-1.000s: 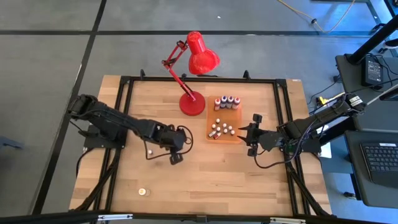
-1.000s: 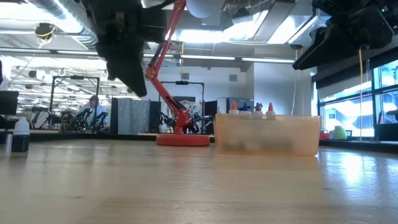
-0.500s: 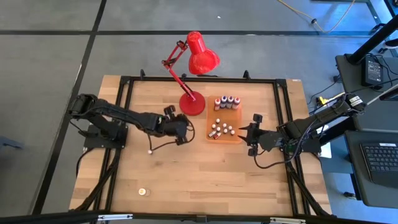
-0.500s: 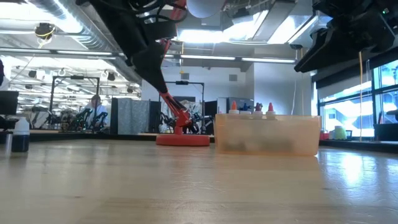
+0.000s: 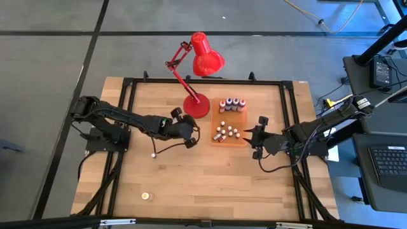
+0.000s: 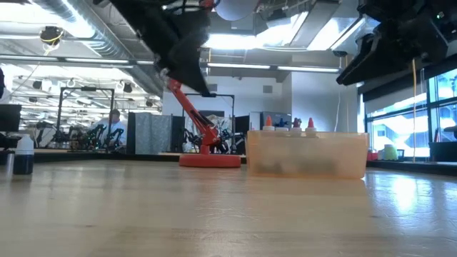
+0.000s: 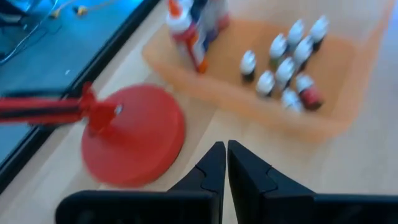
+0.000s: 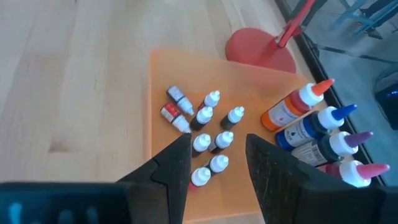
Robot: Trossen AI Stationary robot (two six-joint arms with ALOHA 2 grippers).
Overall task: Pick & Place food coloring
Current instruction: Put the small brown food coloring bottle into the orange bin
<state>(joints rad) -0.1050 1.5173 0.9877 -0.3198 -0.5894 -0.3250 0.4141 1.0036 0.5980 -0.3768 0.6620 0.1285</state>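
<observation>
Left gripper (image 5: pixel 189 135): centre of the high view, just left of the orange tray and just below the lamp base; its two fingers (image 7: pixel 214 163) are pressed together and hold nothing.
Right gripper (image 5: pixel 249 135): right of centre in the high view, just beside the right edge of the tray; its fingers (image 8: pixel 171 163) stand apart with nothing between them, above the small bottles.
Food coloring (image 5: pixel 226 132): a group of tiny white-capped bottles in the lower half of the tray in the high view; in the right wrist view (image 8: pixel 208 140) most stand upright and two lie on their side at the left of the group.
Single small bottle (image 6: pixel 23 155): stands upright on the table at the far left of the low view, white cap and dark body, well apart from the tray.
Larger bottles (image 5: pixel 233 104): a row in the upper part of the tray, with coloured tips.
Orange tray (image 5: pixel 240 117): on the wooden table (image 5: pixel 203 178), right of the lamp base.
Red desk lamp (image 5: pixel 197 105): round base upper centre of the table, head tilted toward the upper right.
</observation>
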